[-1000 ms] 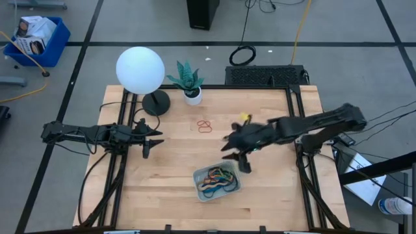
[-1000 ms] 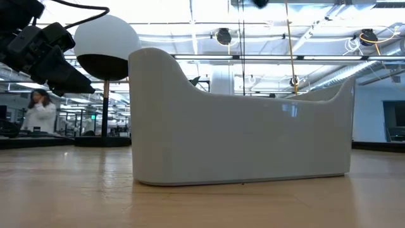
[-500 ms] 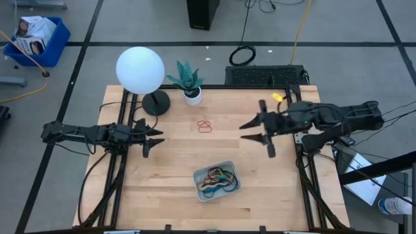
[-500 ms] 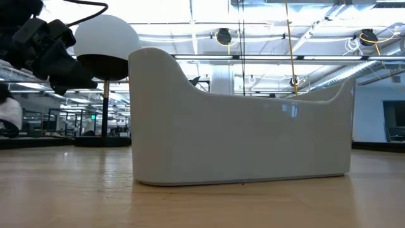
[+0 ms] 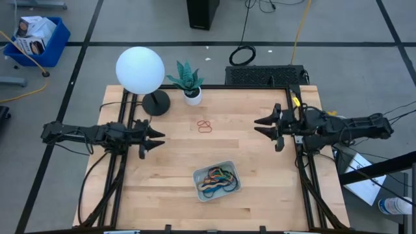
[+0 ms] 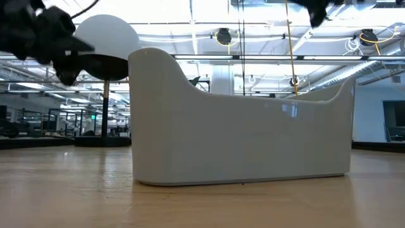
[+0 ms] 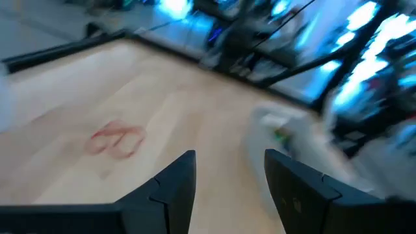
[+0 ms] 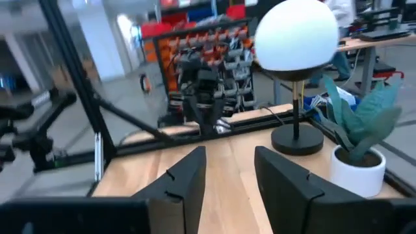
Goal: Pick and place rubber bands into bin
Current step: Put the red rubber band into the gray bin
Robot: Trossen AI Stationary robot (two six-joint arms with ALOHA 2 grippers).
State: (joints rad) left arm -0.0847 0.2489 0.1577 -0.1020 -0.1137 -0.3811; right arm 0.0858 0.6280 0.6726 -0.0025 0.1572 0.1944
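Note:
The pale grey-blue bin sits on the wooden table near its front, holding several coloured rubber bands; it fills the low view. A red rubber band lies flat on the table toward the far side, also in the left wrist view. My left gripper is open and empty above the table's left part, left of the red band. My right gripper is open and empty above the table's right part.
A white globe lamp on a black base and a small potted plant stand at the table's far edge. A blue crate with papers is on the floor beyond the far left.
My right gripper has drawn back from beside the bin toward the table's right edge and far side, staying open and empty. My left gripper has turned a little in place. The bin and the red band have stayed where they were.

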